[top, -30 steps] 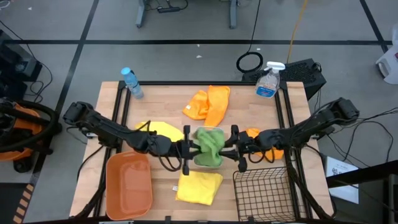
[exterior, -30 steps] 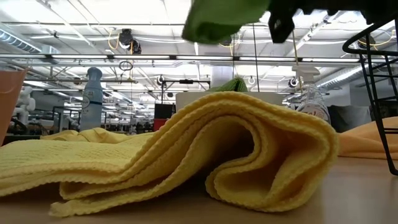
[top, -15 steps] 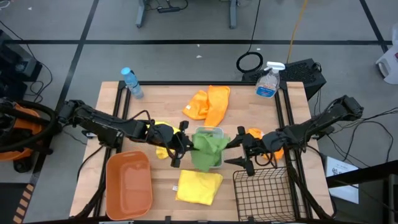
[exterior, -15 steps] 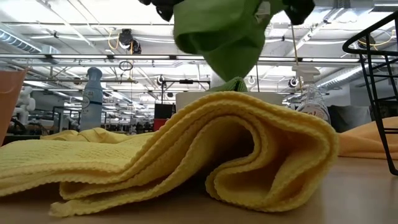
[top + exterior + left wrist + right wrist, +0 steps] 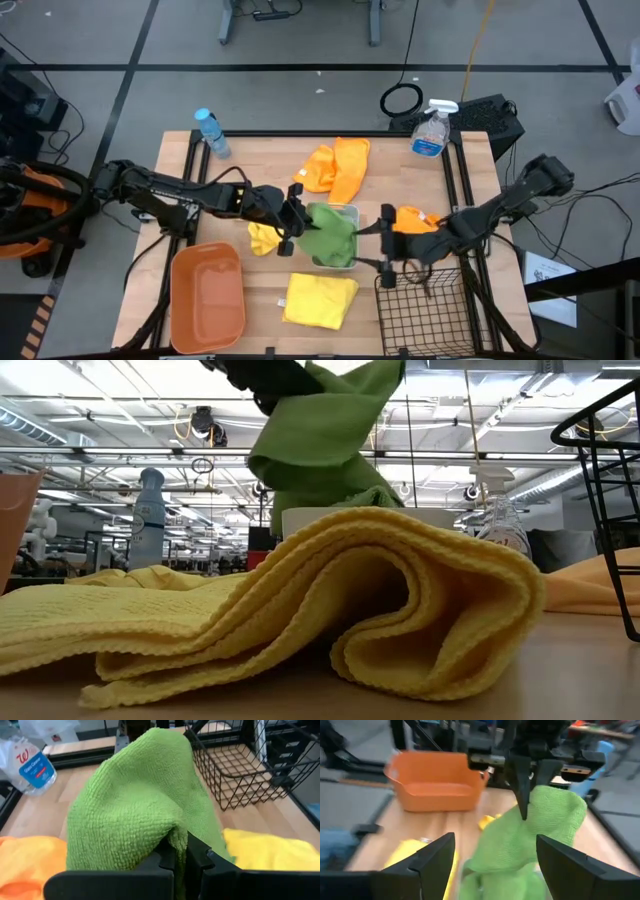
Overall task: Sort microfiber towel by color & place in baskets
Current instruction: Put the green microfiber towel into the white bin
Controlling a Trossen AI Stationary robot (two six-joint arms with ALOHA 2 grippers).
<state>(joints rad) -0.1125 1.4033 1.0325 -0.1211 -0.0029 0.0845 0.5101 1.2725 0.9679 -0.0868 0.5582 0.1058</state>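
A green microfiber towel hangs from my left gripper, which is shut on it over the small white bin at mid-table. My right gripper stands open just right of the bin, apart from the towel. One yellow towel lies folded near the table's near edge, and another lies under my left arm. Orange towels lie toward the far edge, and one more lies under my right arm. The orange tub is at the near left and the black wire basket at the near right. My left gripper pinches a bunched fold of the green towel between its two fingers, coming from the table's left side. The towel hangs below the fingers, slack. Its lower end reaches down into the white bin.
A water bottle stands at the far left corner and a spray bottle at the far right. The folded yellow towel fills the low view's foreground. Bare wood shows between the tub and the bin.
My right gripper has let go of the green towel and hardly moved. My left gripper has kept its hold and shifted slightly toward the far edge. The towel, first held aloft between both grippers, has sunk, and its lower end now hangs into the white bin.
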